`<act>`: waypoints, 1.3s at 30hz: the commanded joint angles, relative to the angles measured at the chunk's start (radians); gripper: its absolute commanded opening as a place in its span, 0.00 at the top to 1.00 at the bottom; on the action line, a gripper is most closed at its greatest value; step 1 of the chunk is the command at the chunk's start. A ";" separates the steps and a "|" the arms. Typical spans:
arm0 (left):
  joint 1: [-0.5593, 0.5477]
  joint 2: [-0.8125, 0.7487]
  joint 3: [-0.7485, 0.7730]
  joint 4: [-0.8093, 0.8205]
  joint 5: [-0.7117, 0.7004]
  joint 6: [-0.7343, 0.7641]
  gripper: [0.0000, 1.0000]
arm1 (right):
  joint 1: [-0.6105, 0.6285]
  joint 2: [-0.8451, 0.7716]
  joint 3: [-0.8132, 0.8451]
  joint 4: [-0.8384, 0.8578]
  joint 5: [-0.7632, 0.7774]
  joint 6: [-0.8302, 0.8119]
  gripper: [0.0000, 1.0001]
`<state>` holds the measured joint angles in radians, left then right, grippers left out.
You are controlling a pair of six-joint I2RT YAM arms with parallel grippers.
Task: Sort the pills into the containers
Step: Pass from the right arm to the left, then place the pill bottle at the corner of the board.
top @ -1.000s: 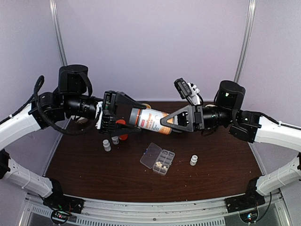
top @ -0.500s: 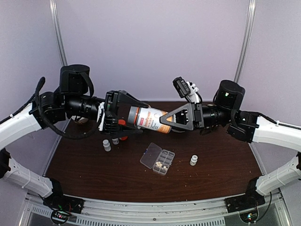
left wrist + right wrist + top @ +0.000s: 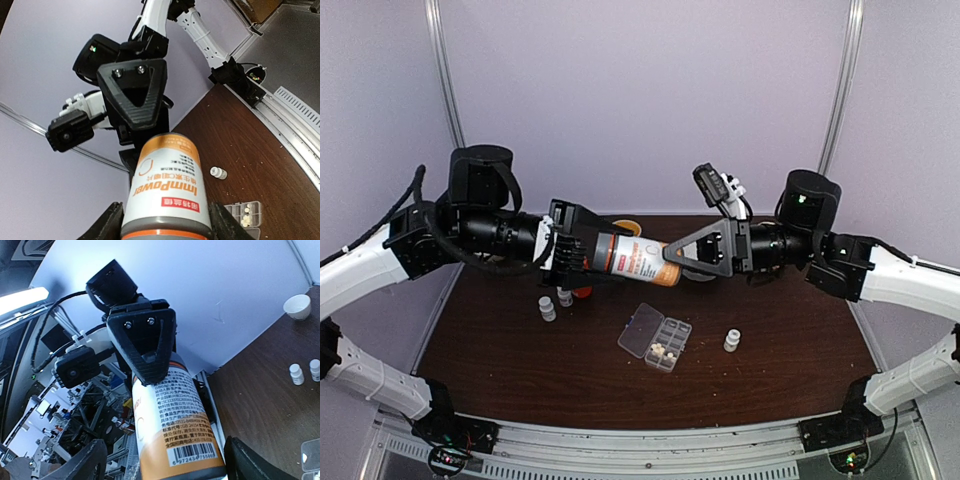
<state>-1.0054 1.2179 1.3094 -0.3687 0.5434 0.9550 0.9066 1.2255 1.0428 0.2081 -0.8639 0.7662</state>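
Observation:
An orange and white bottle [image 3: 638,257] hangs level in the air between both arms. My left gripper [image 3: 572,256] is shut on its grey cap end [image 3: 167,227], with a finger pressed on each side. My right gripper [image 3: 698,254] stands open around the bottle's base [image 3: 185,440], with a gap beside the bottle on one side. Below, on the table, lies the clear organizer box [image 3: 667,342], the containers, with its lid folded open. Several whitish pills [image 3: 661,351] sit in its compartments, also seen in the left wrist view as pills [image 3: 245,212].
Two small white bottles [image 3: 547,308] [image 3: 565,297] stand left of the box and a third small white bottle [image 3: 731,341] to its right. An orange bottle stands near the left pair. A white cup [image 3: 297,306] sits by the back wall.
My right gripper's jaws have widened off the bottle. My left gripper has closed in on the cap end and the bottle has barely shifted.

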 commanded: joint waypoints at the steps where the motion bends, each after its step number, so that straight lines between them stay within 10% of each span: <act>1: -0.004 -0.038 -0.064 0.019 -0.184 -0.311 0.66 | -0.040 -0.065 0.008 -0.174 0.153 -0.143 0.14; 9: 0.007 -0.037 -0.060 -0.224 -0.696 -0.824 0.61 | -0.103 -0.182 -0.021 -0.363 0.503 -0.247 0.13; 18: 0.341 0.101 0.043 -0.630 -0.644 -1.202 0.66 | -0.128 -0.182 -0.044 -0.346 0.505 -0.224 0.14; 27: 0.638 0.108 -0.064 -0.640 -0.549 -1.255 0.66 | -0.128 -0.185 -0.057 -0.360 0.501 -0.229 0.14; 39: 0.718 0.311 -0.177 -0.534 -0.685 -1.284 0.59 | -0.129 -0.200 -0.087 -0.348 0.515 -0.244 0.14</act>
<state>-0.3012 1.4868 1.1229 -0.9691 -0.1101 -0.3084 0.7837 1.0451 0.9592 -0.1463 -0.3649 0.5442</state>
